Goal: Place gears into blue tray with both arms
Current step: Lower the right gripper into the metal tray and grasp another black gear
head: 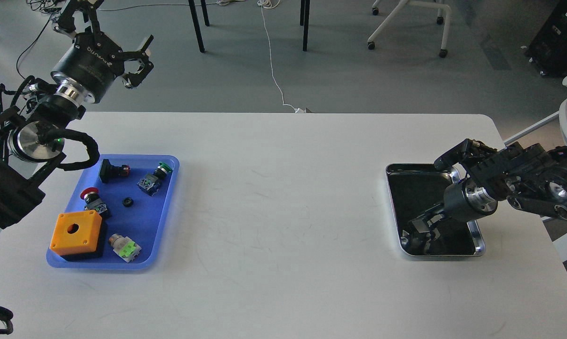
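A: Gear [127,202] one sits inside the blue tray [168,207], on bare blue floor between the red-capped button [91,197] and the green-capped switch [154,178]. Small, black, toothed rim, centre hole just readable. Lies flat, touching nothing.

B: So we count one placed. The second?

A: We cannot find it. Our right fingers [424,231] are down inside the steel tray [477,245], near its front left corner, and the dark floor there swallows anything black. If the second gear is in that tray, it is hidden under or between them.

B: Holding it, then?

A: We cannot tell. Those fingers read dark against dark, and their spread is not legible. We judge this is the pick for the second gear, roughly halfway through the task.

B: And our left side?

A: Left fingers [135,63] are raised well above and behind the blue tray, spread wide, carrying nothing.

B: Other tray contents?

A: Orange box [76,229] with a round hole at front left, a black switch with a red tip [112,170] at the back, a white-and-green unit [124,247] at the front. The counter [283,197] between the trays is white.
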`<state>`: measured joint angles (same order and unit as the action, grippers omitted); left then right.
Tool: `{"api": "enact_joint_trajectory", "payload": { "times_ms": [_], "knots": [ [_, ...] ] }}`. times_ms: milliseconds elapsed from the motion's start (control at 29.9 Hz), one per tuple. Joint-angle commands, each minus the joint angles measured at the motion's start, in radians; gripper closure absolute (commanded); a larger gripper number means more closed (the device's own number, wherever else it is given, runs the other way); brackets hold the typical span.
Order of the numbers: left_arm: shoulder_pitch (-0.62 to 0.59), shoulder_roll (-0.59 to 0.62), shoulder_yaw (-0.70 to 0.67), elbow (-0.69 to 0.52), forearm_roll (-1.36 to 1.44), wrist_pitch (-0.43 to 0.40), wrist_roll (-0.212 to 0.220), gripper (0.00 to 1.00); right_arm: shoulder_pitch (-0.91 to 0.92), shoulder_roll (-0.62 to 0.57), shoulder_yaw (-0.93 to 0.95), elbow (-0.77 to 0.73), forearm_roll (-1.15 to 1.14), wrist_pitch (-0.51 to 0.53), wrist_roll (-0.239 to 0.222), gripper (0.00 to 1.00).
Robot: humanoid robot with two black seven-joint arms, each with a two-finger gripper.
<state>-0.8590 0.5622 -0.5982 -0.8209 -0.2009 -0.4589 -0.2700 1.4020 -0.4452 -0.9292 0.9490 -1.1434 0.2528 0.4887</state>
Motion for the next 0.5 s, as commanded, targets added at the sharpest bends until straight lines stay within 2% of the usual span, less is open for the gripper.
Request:
{"api": "enact_joint_trajectory", "payload": {
  "times_ms": [0, 301, 468],
  "knots": [
    [0.0, 0.002, 0.0, 0.0, 0.0, -0.001, -0.001, 0.02, 0.003, -0.001, -0.002, 0.001, -0.013, 0.002, 0.0, 0.53],
    [0.0, 0.015, 0.0, 0.0, 0.0, -0.001, -0.001, 0.02, 0.002, -0.001, 0.0, -0.007, -0.044, 0.003, 0.0, 0.54],
    [0.0, 0.015, -0.002, 0.0, 0.0, 0.0, -0.001, 0.02, 0.0, -0.001, 0.0, -0.006, -0.042, 0.003, 0.0, 0.58]
  ]
}}
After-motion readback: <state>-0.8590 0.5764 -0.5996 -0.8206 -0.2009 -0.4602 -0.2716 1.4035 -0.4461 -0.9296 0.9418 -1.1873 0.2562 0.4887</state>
